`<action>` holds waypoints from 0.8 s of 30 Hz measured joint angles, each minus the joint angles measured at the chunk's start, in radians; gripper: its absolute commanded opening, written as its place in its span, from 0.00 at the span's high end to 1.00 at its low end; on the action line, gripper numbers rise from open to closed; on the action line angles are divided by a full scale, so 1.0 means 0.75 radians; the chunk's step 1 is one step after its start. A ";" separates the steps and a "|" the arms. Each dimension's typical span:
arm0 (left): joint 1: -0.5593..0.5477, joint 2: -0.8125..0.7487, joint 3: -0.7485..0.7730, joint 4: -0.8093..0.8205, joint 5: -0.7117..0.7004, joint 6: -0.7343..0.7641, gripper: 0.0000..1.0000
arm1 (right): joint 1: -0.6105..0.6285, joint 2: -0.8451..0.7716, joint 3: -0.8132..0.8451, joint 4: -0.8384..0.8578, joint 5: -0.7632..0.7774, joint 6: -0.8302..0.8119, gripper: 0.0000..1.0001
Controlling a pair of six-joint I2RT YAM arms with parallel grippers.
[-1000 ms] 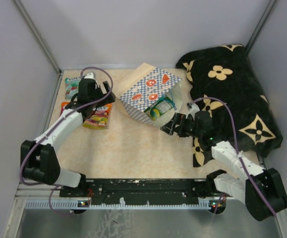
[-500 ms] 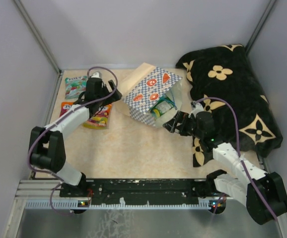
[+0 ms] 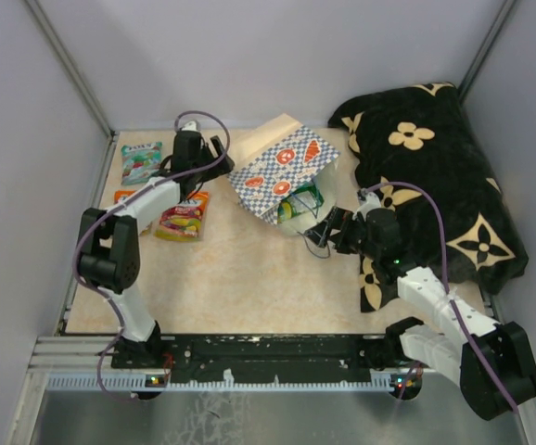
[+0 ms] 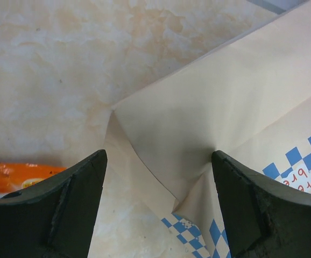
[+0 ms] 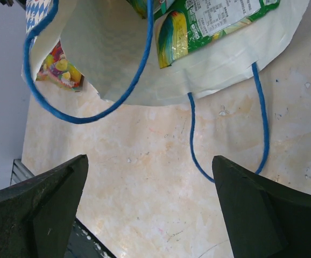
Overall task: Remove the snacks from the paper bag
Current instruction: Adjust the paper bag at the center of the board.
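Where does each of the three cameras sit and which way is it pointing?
Top external: above and behind the bases, looking down on the table; left arm reaches toward the paper bag's folded end, right arm its mouth.
Left wrist: on the left arm, looking down at the bag's folded end; its two fingers show.
Right wrist: on the right arm, facing the bag's open mouth and a green snack inside; its two fingers show.
Both wrist views share the bag, seen from opposite ends.
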 measured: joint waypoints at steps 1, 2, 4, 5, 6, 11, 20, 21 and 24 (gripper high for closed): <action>0.001 0.020 0.020 0.009 0.000 0.011 0.16 | 0.000 0.000 0.000 0.000 0.001 0.000 0.01; 0.000 0.045 0.043 0.021 0.002 0.023 0.16 | 0.000 0.000 0.000 0.000 0.001 0.000 0.01; 0.001 0.094 0.087 0.047 0.014 0.046 0.16 | 0.000 0.000 -0.001 0.001 0.001 -0.001 0.01; 0.001 0.128 0.123 0.053 0.026 0.057 0.16 | 0.000 0.000 -0.002 0.002 0.003 -0.002 0.01; 0.001 0.163 0.163 0.057 0.041 0.069 0.16 | 0.000 0.000 -0.006 0.004 0.006 -0.004 0.01; -0.011 0.393 0.484 0.037 0.151 0.128 0.16 | 0.000 0.001 -0.053 0.031 0.035 -0.013 0.01; -0.088 0.375 0.569 -0.050 0.194 0.233 0.07 | 0.000 0.036 -0.132 0.149 0.055 0.049 0.01; -0.089 0.319 0.510 -0.062 0.187 0.254 0.06 | 0.000 0.036 -0.132 0.158 0.065 0.057 0.01; -0.089 0.115 0.334 -0.077 0.177 0.317 0.04 | 0.000 0.032 -0.139 0.191 0.087 0.082 0.01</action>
